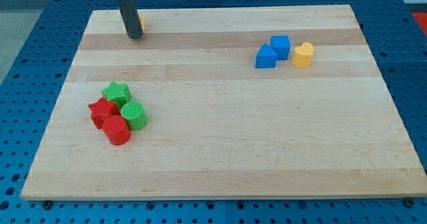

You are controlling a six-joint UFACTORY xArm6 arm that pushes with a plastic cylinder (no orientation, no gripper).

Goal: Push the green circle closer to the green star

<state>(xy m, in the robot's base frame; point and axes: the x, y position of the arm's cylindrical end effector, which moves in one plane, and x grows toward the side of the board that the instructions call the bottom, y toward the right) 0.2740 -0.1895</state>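
Note:
The green circle [135,115] lies on the wooden board [220,151] at the view's left, just below and right of the green star [116,92], nearly touching it. A red star [101,111] and a red circle [117,130] sit tight against them in one cluster. My tip [135,35] is at the view's top left, far above the cluster, touching no green block. A yellow block [141,21] is mostly hidden behind the rod.
A blue triangle-like block [265,57], a blue cube [280,47] and a yellow heart-like block [303,55] form a group at the view's upper right. The board's edges border a blue perforated table.

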